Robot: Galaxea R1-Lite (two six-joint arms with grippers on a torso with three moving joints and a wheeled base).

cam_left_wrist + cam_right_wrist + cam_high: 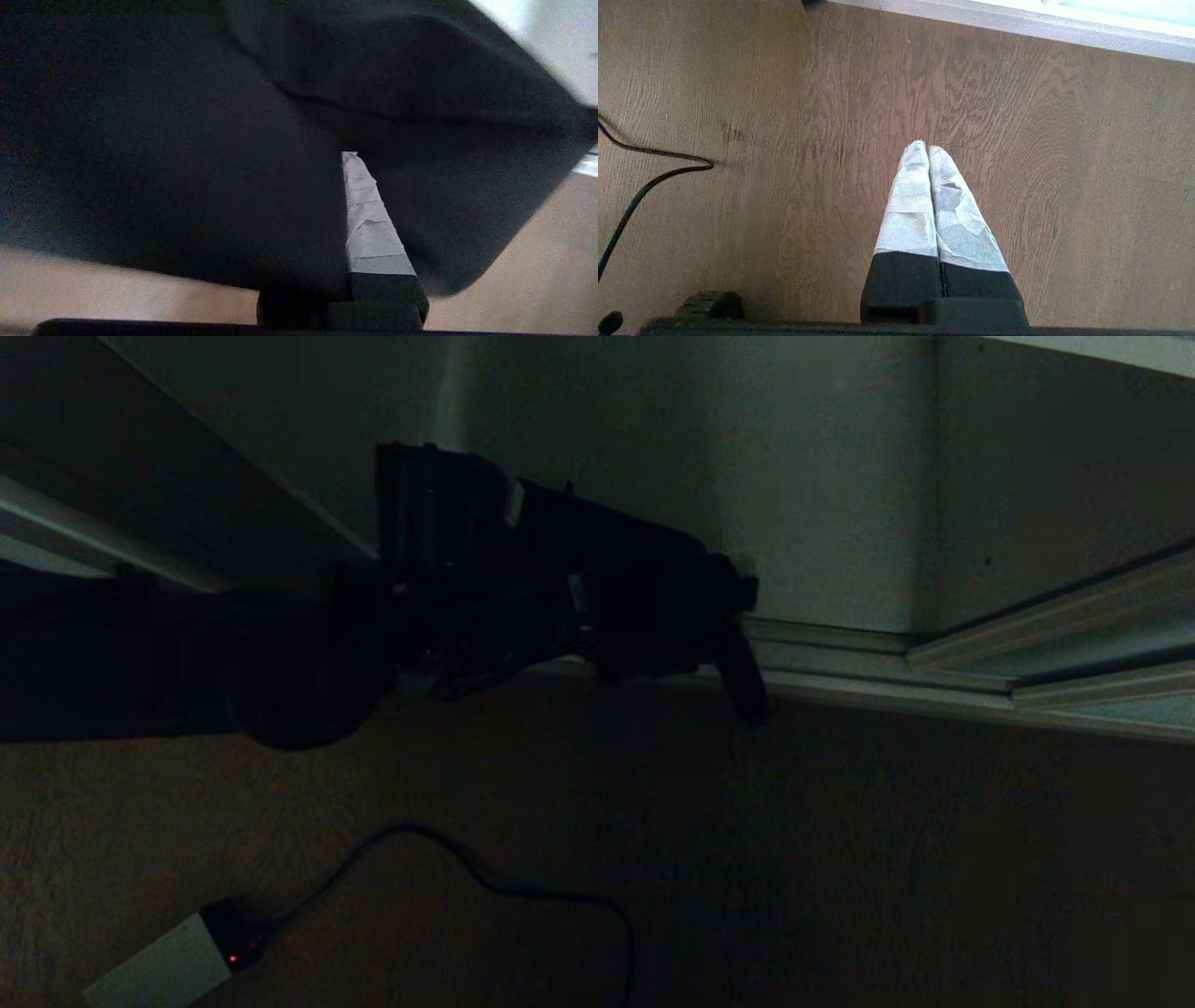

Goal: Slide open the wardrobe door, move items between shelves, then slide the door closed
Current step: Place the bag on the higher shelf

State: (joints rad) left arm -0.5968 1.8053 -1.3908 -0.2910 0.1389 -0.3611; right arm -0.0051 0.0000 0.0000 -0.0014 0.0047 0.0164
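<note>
Black fabric is most of what the left wrist view shows: the left gripper (348, 156) is clamped on the bag (187, 140), one taped finger (369, 224) lying across the cloth. It hangs slack above the wood floor (537, 261), beside the wardrobe's bottom track (934, 663); can't tell its long axis. Looks like mid-transfer between shelves, so next it needs lifting onto a board. Right gripper (928, 149) is parked, fingers pressed together, over the floor.

Dim light — brown wood-grain floor (1064, 186), black cable (649, 177) lying across it, pale track (994, 23) beyond.
</note>
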